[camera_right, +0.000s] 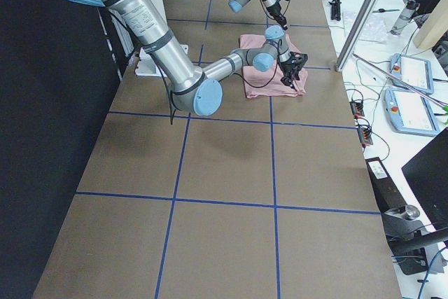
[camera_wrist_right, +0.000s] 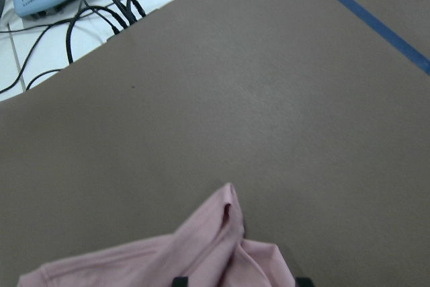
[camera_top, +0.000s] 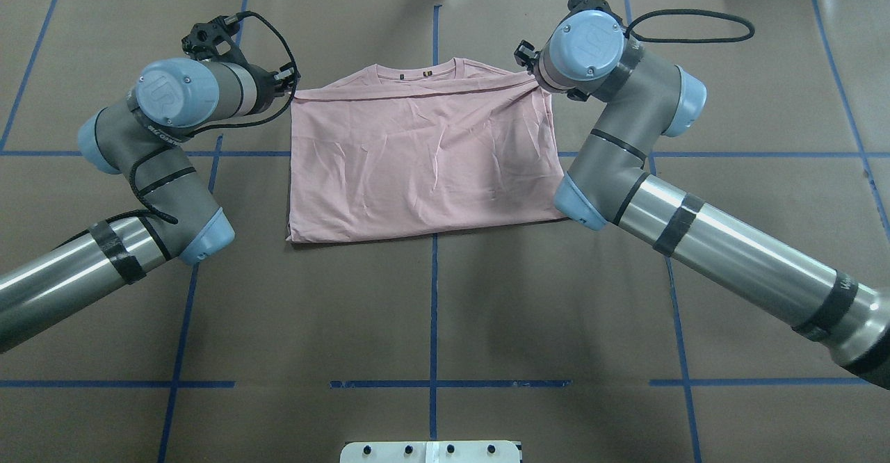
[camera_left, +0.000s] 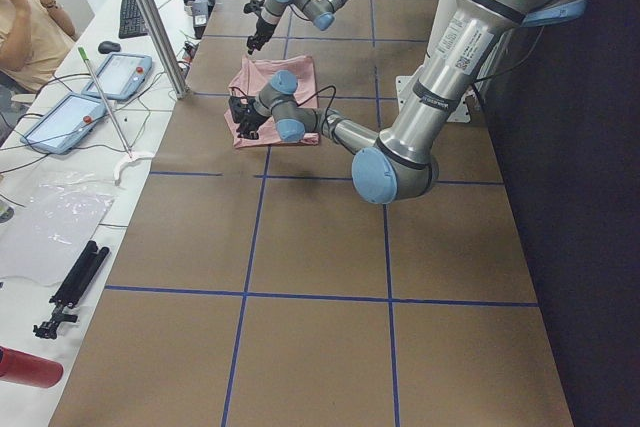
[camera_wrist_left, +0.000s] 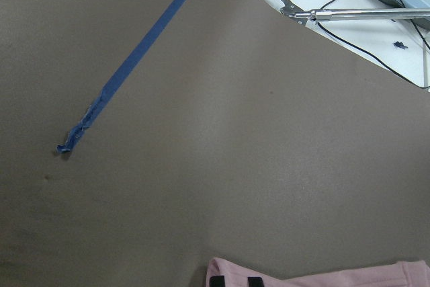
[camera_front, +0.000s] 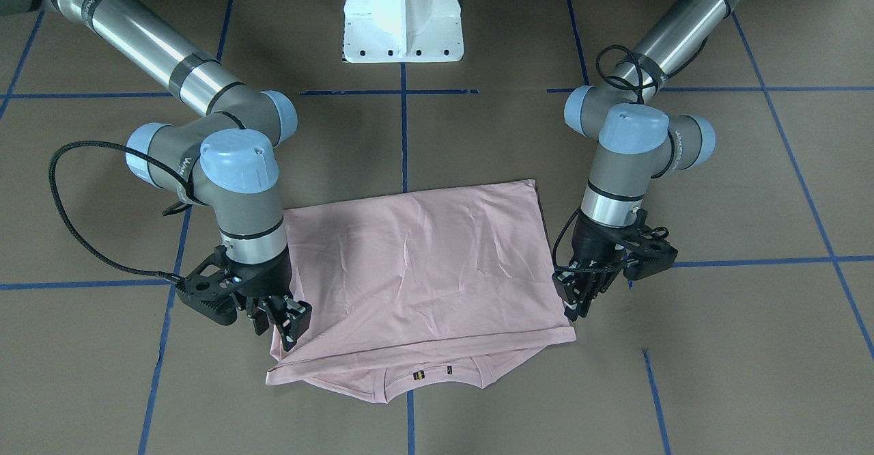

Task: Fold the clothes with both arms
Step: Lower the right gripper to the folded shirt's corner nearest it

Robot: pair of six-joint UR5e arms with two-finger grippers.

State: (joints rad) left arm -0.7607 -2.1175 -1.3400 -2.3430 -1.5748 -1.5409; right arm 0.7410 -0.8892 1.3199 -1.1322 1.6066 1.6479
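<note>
The pale pink T-shirt (camera_front: 423,264) lies folded on the brown table, plain back up, its lower part laid over toward the ribbed collar (camera_front: 430,376). It also shows in the overhead view (camera_top: 424,157). The print is hidden. My left gripper (camera_front: 577,305) is partly open at the top layer's corner on my left, low over the table. My right gripper (camera_front: 292,332) is opening at the opposite corner. Pink cloth shows between the fingertips in the left wrist view (camera_wrist_left: 232,279) and bunched up in the right wrist view (camera_wrist_right: 228,233). In the overhead view the right wrist hides the right gripper.
The white pedestal base (camera_front: 403,18) stands behind the shirt on the robot's side. Blue tape lines (camera_front: 404,141) cross the table. Beyond the table's far edge is a desk with teach pendants (camera_left: 60,117), cables (camera_wrist_right: 101,15) and a seated person (camera_left: 30,17).
</note>
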